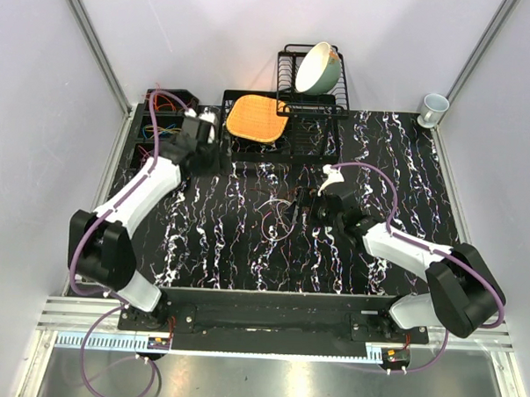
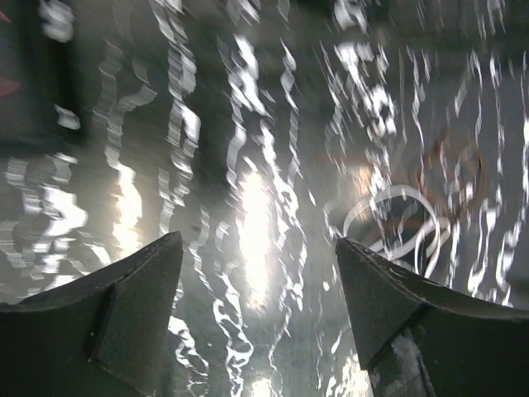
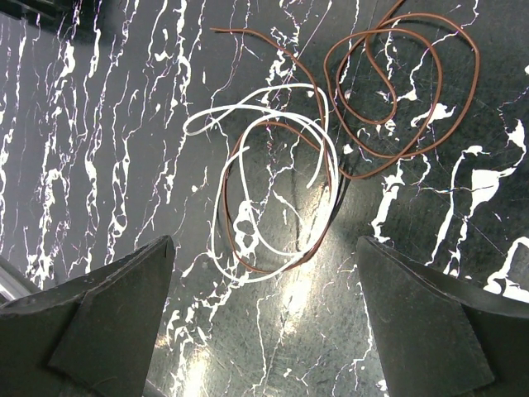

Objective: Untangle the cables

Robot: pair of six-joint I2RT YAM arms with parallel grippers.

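A small tangle of thin cables lies on the black marbled table near its middle. In the right wrist view it is a white cable in loops, overlapping a brown cable coiled to its right. My right gripper is open and empty, just right of the tangle; its open jaws hover above the near edge of the white loops. My left gripper is open and empty at the back left, over bare table. The blurred left wrist view shows the cables far off to the right.
A black bin holding more coloured cables stands at the back left, beside my left arm. An orange square mat lies on a black tray, and a dish rack holds a pale bowl. A cup stands at the back right.
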